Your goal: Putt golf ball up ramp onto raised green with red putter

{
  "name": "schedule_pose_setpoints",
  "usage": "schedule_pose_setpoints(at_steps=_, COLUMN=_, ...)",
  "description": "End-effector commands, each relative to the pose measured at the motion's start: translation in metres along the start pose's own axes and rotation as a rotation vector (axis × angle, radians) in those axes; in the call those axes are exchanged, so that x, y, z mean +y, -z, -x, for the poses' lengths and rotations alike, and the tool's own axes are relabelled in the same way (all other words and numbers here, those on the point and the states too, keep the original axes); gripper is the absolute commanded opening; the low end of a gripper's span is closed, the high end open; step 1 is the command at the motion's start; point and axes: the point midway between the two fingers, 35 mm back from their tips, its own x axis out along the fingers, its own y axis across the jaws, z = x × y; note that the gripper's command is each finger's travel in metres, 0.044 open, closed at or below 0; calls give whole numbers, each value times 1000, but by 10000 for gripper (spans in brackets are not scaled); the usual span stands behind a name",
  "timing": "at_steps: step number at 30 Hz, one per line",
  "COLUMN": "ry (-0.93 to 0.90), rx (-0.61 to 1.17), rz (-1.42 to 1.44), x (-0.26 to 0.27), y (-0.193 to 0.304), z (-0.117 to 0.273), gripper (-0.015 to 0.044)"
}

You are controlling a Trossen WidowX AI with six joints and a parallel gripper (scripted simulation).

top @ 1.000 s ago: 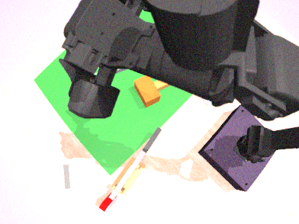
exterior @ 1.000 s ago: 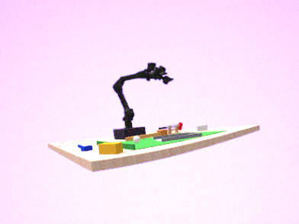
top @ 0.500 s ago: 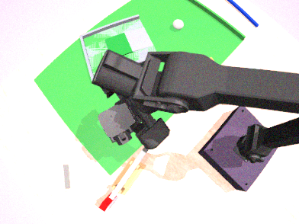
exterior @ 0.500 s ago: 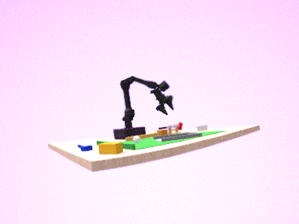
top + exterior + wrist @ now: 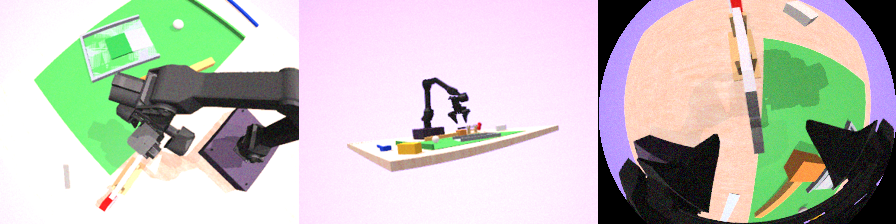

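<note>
Only the wrist view bares the putter's dark grip, near the middle; the top view hides it beneath the arm. The gripper's fingers stand wide apart, holding nothing.

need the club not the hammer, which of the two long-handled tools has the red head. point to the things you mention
the putter (image 5: 126,177) (image 5: 745,55) resting on the wooden stand; the other's head is orange

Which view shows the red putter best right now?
Wrist: the putter shows dark grip, white shaft and part of its red head. Top: full head, but the arm hides the grip end. Exterior: small, mostly just the red head readable.
</note>
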Motion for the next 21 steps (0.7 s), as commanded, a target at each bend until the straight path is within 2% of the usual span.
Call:
schedule_pose_setpoints(at_steps=1, ry=-19, rx=-1, rz=1, x=5, y=5, z=-17, gripper=440)
schedule_pose_setpoints(at_steps=12, ry=-19, rx=-1, rz=1, x=6, y=11, z=-43, gripper=440)
schedule_pose_setpoints(at_steps=21, ry=-19, rx=-1, rz=1, x=7, y=13, z=-49, gripper=440)
